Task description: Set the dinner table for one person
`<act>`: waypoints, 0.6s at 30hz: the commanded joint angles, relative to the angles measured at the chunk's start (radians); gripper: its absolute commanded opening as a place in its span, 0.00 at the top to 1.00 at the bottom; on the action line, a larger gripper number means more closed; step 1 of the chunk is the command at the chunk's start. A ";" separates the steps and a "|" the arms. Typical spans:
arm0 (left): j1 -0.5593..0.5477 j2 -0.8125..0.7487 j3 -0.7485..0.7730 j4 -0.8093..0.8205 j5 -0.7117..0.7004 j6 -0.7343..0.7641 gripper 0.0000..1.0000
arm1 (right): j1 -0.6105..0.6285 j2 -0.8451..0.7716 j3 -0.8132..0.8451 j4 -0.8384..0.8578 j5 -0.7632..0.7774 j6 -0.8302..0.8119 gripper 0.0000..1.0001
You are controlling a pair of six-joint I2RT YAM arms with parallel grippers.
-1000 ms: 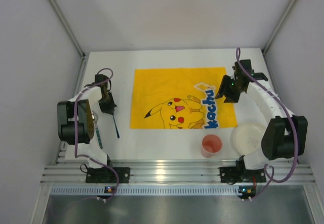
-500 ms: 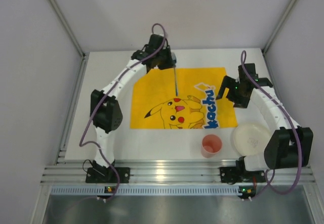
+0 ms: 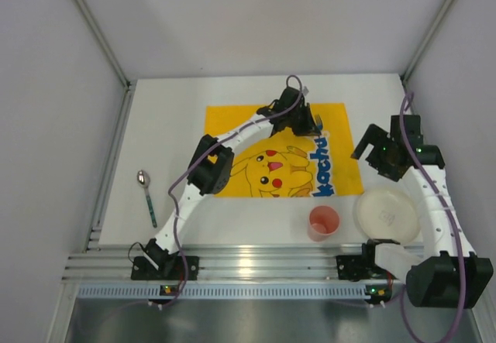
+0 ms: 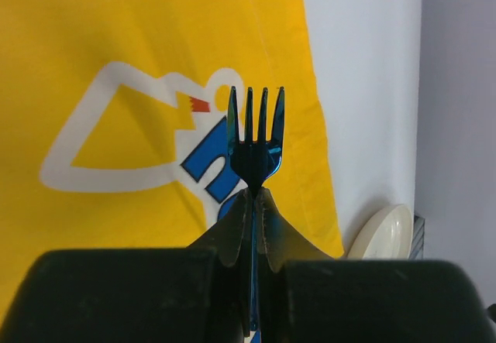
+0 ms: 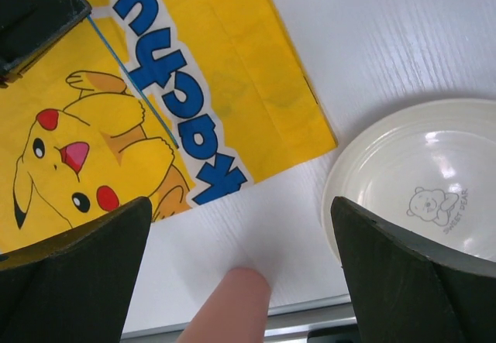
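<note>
My left gripper (image 3: 307,123) is shut on a blue fork (image 4: 254,138) and holds it over the right part of the yellow cartoon mat (image 3: 232,126), tines pointing away from the white plate (image 4: 385,233). The fork's thin handle also shows in the right wrist view (image 5: 133,81). My right gripper (image 3: 380,151) is open and empty above the white dinner table (image 3: 167,134), just right of the mat; in its own view (image 5: 240,204) it hangs between the plate (image 5: 418,180) and the mat (image 5: 232,64).
A pink cup (image 3: 324,222) stands near the front edge, left of the plate (image 3: 386,214). A spoon (image 3: 146,196) lies on the table at the left. The ribbed aluminium rail (image 3: 271,265) runs along the near edge. Grey walls enclose the table.
My left arm has swung from the table's left side across the mat to its right part, carrying the fork. My right gripper has drawn back to the right, off the mat.
</note>
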 commanded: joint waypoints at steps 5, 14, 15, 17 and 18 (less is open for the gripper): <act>-0.047 0.018 0.079 0.223 0.044 -0.120 1.00 | -0.025 -0.040 -0.070 -0.037 0.006 0.009 0.00; 0.008 -0.079 0.098 -0.063 0.035 0.059 1.00 | -0.026 -0.026 -0.061 -0.039 0.009 -0.015 0.00; 0.025 -0.115 0.043 -0.122 0.015 0.107 1.00 | -0.026 -0.021 -0.050 -0.040 0.015 -0.020 0.00; 0.087 -0.246 -0.047 -0.287 -0.120 0.241 1.00 | -0.026 -0.017 -0.045 -0.043 0.018 -0.028 0.00; 0.114 -0.290 -0.110 -0.312 -0.143 0.279 1.00 | -0.025 -0.014 -0.044 -0.042 0.016 -0.028 0.00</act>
